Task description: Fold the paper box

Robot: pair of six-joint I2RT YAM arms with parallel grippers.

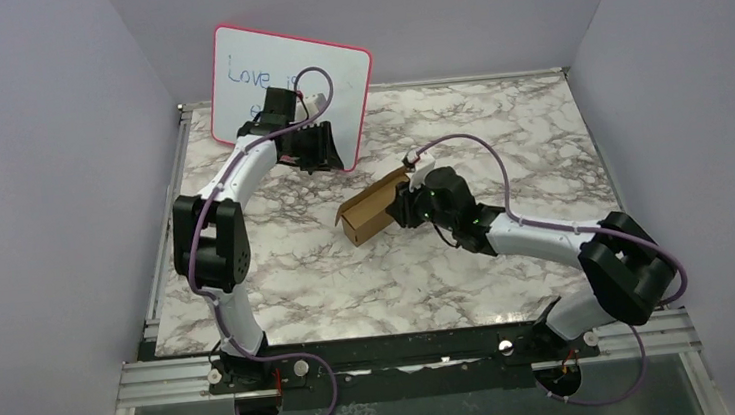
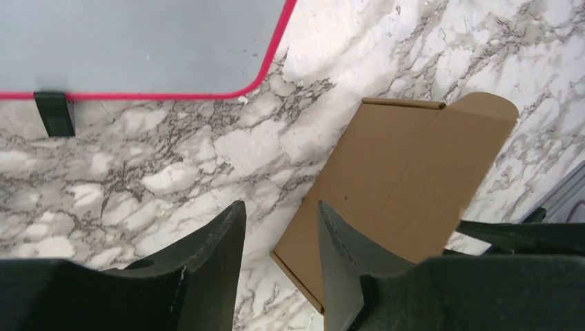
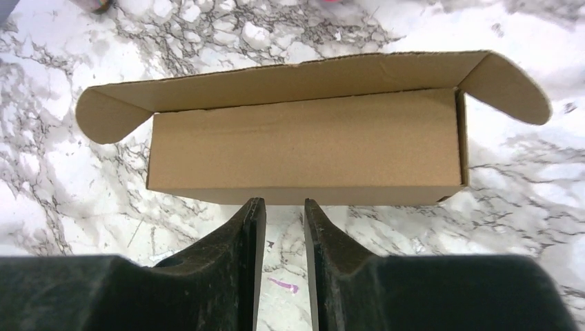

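The paper box (image 1: 376, 207) is a small brown cardboard box lying on the marble table near the middle. In the right wrist view the box (image 3: 303, 145) has its long lid flap (image 3: 310, 76) standing open on the far side, with a rounded tab at each end. My right gripper (image 1: 406, 207) is at the box's right side; its jaws (image 3: 283, 203) are slightly apart and empty, with the tips at the box's near wall. My left gripper (image 1: 314, 154) hovers by the whiteboard, open and empty (image 2: 279, 207), with the box (image 2: 407, 179) beyond its right finger.
A pink-framed whiteboard (image 1: 287, 84) with handwriting stands at the back left, and its dark foot (image 2: 55, 114) rests on the table. A metal rail (image 1: 170, 235) runs along the table's left edge. Purple-grey walls enclose the table.
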